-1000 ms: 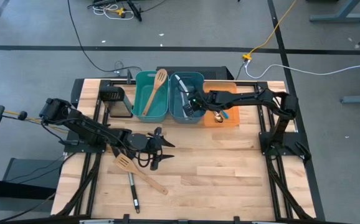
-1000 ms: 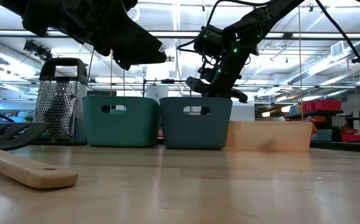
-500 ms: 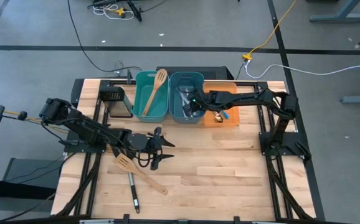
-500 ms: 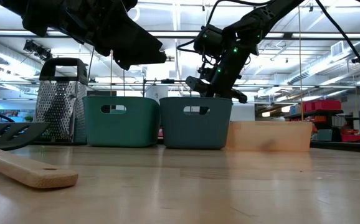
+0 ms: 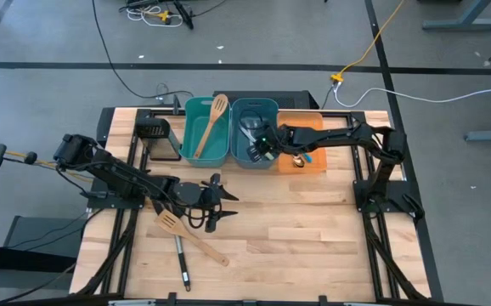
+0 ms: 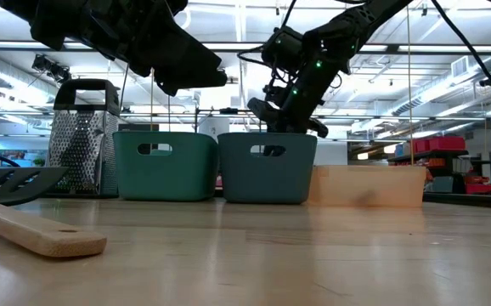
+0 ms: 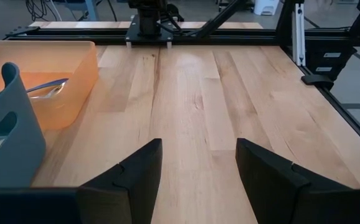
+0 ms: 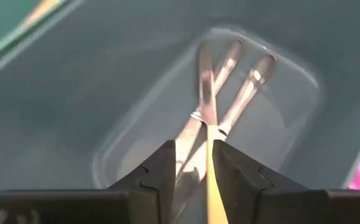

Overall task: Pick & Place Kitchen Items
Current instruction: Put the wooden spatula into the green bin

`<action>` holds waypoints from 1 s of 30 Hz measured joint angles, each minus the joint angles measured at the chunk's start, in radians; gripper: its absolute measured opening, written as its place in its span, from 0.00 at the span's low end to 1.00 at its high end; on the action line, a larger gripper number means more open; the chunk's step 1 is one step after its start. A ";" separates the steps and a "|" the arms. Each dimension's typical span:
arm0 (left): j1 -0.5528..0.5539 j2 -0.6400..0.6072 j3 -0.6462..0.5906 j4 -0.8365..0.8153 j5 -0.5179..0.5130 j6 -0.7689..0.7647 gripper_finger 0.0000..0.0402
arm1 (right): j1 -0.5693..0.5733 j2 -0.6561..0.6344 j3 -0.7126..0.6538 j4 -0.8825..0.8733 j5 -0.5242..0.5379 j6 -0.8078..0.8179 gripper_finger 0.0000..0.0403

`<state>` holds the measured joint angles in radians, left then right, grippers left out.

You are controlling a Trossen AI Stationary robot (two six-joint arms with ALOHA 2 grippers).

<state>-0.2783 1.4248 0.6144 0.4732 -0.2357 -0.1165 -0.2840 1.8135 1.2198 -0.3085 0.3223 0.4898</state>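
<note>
right wrist view: the right gripper (image 8: pixel 194 163) is hung over the blue bin (image 5: pixel 239 146), fingers parted around a yellow-handled knife (image 8: pixel 212 162), seemingly let go among knives; the left gripper (image 5: pixel 220 202), spread empty, waits well apart.

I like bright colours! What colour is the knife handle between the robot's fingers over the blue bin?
Yellow. The knife handle shows best in the right wrist view.

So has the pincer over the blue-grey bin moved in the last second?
Yes, a little. In the low view the right pincer has drifted leftward above the blue-grey plastic bin, which has stayed put, and it is still over that bin.
</note>
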 joint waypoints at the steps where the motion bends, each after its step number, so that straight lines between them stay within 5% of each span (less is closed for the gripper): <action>1: 0.000 0.000 0.000 0.000 0.000 -0.002 0.52 | 0.000 -0.006 0.000 0.003 -0.003 -0.009 0.28; 9: 0.000 0.000 0.000 -0.008 0.000 -0.013 0.52 | 0.014 -0.111 0.000 0.014 -0.067 -0.035 0.21; 14: -0.002 0.000 0.000 -0.021 0.006 -0.034 0.52 | 0.059 -0.144 0.001 0.024 -0.200 -0.036 0.18; 23: -0.026 0.000 0.000 -0.023 0.287 -0.109 0.52 | 0.167 -0.148 0.001 0.018 -0.416 -0.064 0.17; 30: -0.169 0.000 0.000 -0.084 0.318 -0.169 0.52 | 0.254 -0.148 0.001 -0.006 -0.480 -0.070 0.17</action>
<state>-0.4473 1.4248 0.6144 0.3893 0.0824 -0.2859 -0.0301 1.6657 1.2209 -0.3141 -0.1581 0.4199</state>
